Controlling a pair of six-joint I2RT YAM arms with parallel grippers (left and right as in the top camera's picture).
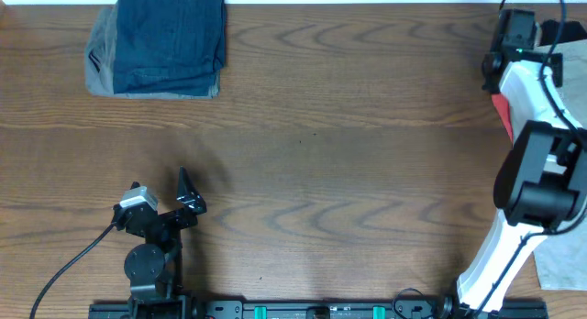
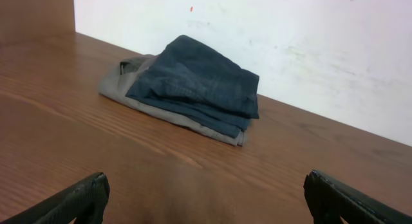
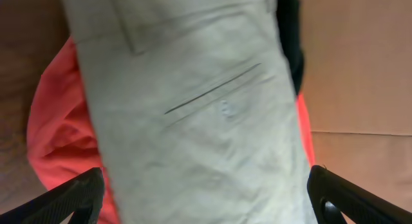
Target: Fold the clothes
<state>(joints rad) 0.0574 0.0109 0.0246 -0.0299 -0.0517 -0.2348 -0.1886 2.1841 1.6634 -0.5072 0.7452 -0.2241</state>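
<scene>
The khaki-beige trousers fill the right wrist view, back pocket slit up, lying on a coral-red garment and a black one. In the overhead view a pale strip of the trousers shows at the far right edge, mostly hidden by the right arm. My right gripper is open just above the trousers, one finger on each side, holding nothing. My left gripper is open and empty over bare table at the front left; it also shows in the left wrist view.
Folded dark blue jeans lie on a grey garment at the back left, also seen in the left wrist view. The brown wooden table ends at a white wall. The khaki-beige trousers reach down to the front right edge.
</scene>
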